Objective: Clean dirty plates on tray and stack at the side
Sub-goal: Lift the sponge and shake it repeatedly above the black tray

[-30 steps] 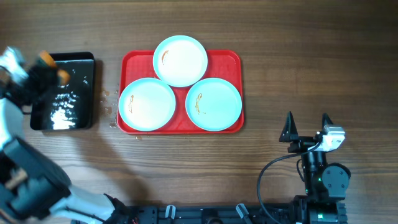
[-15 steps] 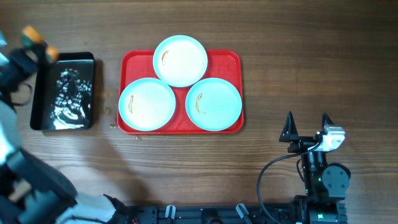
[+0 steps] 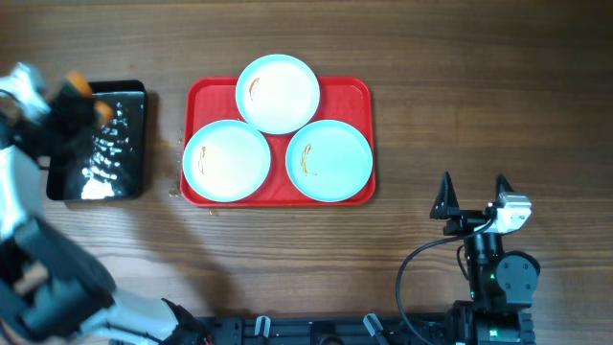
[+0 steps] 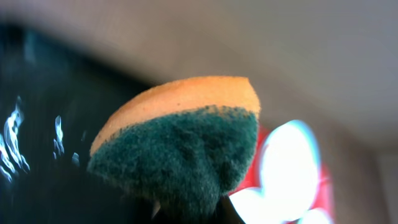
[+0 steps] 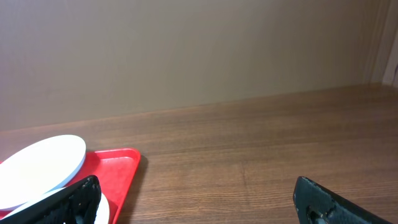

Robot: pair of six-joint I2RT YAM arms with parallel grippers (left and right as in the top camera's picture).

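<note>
Three pale plates lie on the red tray (image 3: pixel 354 91): a white one (image 3: pixel 278 93) at the back, a mint one (image 3: pixel 226 161) front left, a mint one (image 3: pixel 329 159) front right. Each has a thin orange-brown smear near its left side. My left gripper (image 3: pixel 77 101) is shut on an orange and green sponge (image 4: pixel 180 146) over the black pan (image 3: pixel 99 142). The sponge fills the left wrist view, with the tray (image 4: pixel 252 177) blurred behind. My right gripper (image 3: pixel 472 196) is open and empty over bare table, right of the tray (image 5: pixel 118 168).
The black pan left of the tray holds shiny water. Small drops lie on the wood (image 3: pixel 170 146) between pan and tray. The right arm's base (image 3: pixel 493 278) stands at the front right edge.
My left gripper with the sponge has swung from the pan's far left corner back to the right over the pan. The water's glints have shifted. The right arm has not moved.
</note>
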